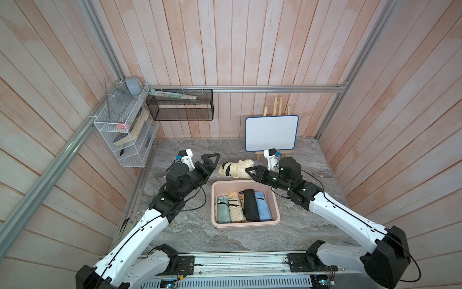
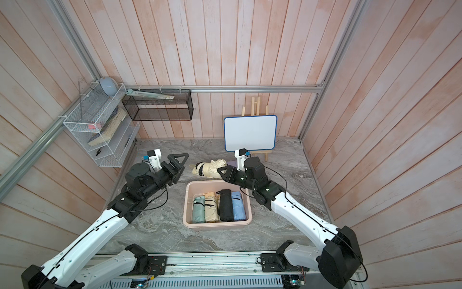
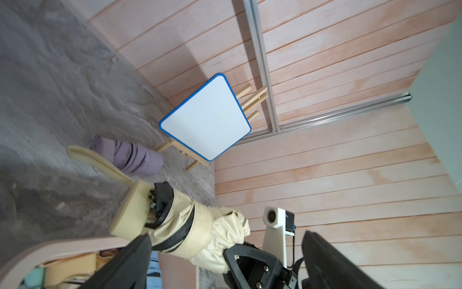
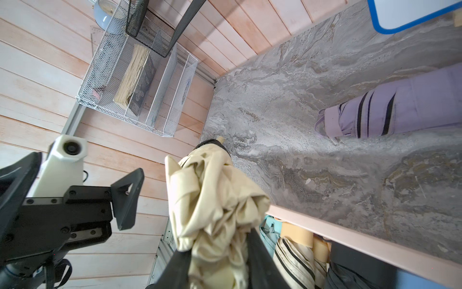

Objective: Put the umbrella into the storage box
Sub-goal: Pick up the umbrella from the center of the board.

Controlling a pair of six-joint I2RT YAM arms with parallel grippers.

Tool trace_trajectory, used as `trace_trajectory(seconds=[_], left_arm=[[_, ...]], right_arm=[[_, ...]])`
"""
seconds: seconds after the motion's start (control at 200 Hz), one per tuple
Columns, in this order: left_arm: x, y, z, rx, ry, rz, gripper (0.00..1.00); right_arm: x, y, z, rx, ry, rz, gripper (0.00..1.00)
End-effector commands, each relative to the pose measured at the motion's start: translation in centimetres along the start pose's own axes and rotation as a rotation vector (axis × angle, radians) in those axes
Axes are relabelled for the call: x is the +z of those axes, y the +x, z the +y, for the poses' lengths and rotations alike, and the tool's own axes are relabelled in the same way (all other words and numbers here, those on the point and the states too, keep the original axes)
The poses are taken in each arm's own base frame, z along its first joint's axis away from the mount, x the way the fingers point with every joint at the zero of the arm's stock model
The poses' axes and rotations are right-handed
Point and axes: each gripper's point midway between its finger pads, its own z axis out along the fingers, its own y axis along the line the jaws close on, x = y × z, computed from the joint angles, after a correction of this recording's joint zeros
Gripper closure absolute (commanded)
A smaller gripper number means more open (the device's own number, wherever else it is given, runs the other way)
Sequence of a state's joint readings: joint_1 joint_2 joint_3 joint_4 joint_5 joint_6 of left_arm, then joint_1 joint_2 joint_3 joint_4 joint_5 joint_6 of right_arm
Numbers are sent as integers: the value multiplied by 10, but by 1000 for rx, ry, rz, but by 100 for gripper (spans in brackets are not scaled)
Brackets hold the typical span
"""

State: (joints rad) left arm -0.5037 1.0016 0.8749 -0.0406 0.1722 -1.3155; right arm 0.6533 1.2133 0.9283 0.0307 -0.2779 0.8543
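A cream folded umbrella [image 1: 235,169] [image 2: 211,168] hangs lying sideways just behind the storage box [image 1: 215,200] [image 2: 186,207], a pale pink tub with several folded umbrellas lying side by side in it. My right gripper [image 1: 250,172] [image 4: 220,260] is shut on the crumpled canopy end of the cream umbrella [image 4: 212,200]. My left gripper [image 1: 211,161] [image 3: 225,237] stands wide open just left of the umbrella's handle end [image 3: 130,212], holding nothing. A purple folded umbrella [image 3: 130,156] [image 4: 400,110] lies on the table behind.
A whiteboard on a wooden easel [image 1: 272,133] stands at the back right. A white wire shelf rack [image 1: 125,130] and a black mesh basket [image 1: 182,107] hang on the left and back walls. Wooden walls enclose the grey marble table [image 1: 190,232].
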Motion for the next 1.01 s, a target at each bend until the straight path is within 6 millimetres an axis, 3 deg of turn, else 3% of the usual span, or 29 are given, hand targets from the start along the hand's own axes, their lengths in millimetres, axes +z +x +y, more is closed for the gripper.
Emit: trace_trajectory(seconds=[0.0, 0.27, 0.755, 1.0], left_arm=[[2, 20, -15, -361, 40, 81, 0], [15, 46, 1, -625, -39, 119, 0], [43, 46, 30, -750, -111, 61, 0], [49, 40, 40, -768, -120, 17, 0]], right_arm=[[-5, -29, 37, -77, -103, -105, 100], [-3, -27, 47, -93, -132, -111, 100], [-5, -3, 68, -107, -181, -83, 100], [-9, 5, 69, -100, -182, -86, 100]])
